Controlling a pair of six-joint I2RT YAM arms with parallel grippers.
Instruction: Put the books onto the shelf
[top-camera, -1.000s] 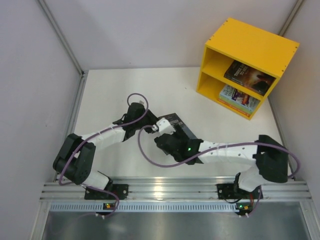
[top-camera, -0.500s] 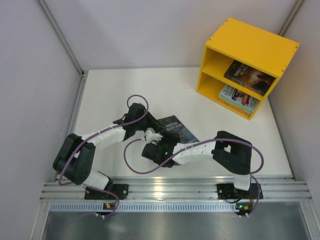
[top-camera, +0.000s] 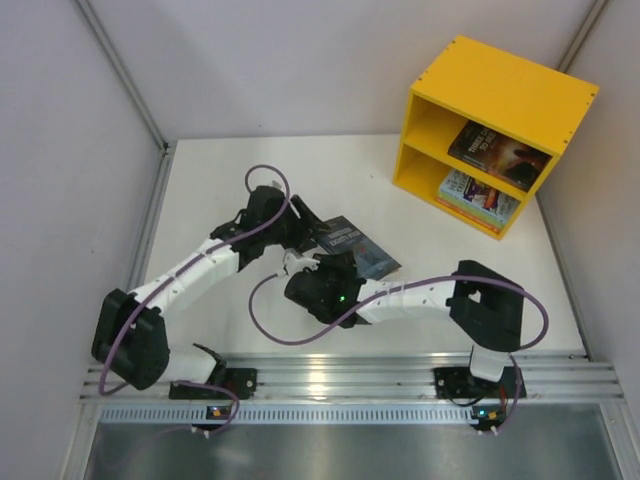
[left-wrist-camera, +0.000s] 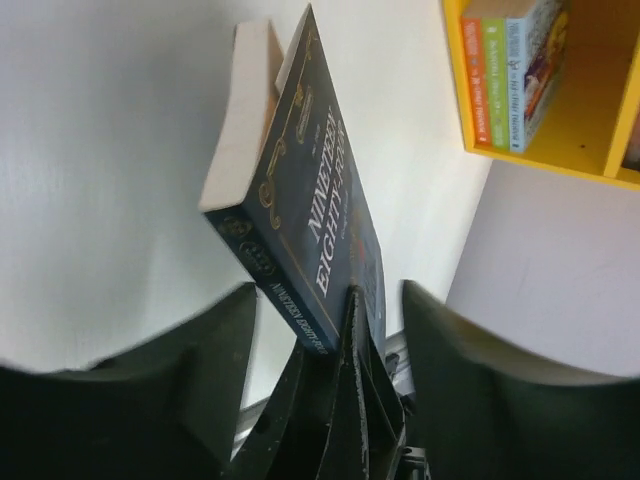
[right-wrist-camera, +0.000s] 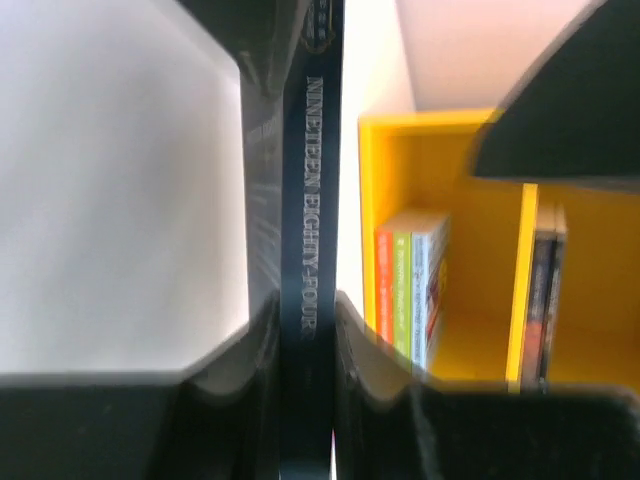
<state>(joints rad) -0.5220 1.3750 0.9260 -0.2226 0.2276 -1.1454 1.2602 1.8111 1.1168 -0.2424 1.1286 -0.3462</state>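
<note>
Two arms: we see both meet at one dark book (top-camera: 362, 250) near the middle of the worktop (top-camera: 230, 170).
Right fingers: the right fingers (right-wrist-camera: 258, 345) are clenched on the dark book, one on each side, at its 7 o'clock.
Left fingers: the left fingers (left-wrist-camera: 215, 370) are released and spread wide, with gaps beside the book, at its 10 o'clock.
Dark book: cover up; we cannot tell if it rests on the worktop.
Shelf: the yellow shelf (top-camera: 520, 85) stands at 2 o'clock, well apart from the dark book.
Top part: two other dark books are inside.
Bottom part: an orange book (left-wrist-camera: 475, 80), a green book (left-wrist-camera: 497, 85) and a light blue book (left-wrist-camera: 535, 60) touch each other.
</note>
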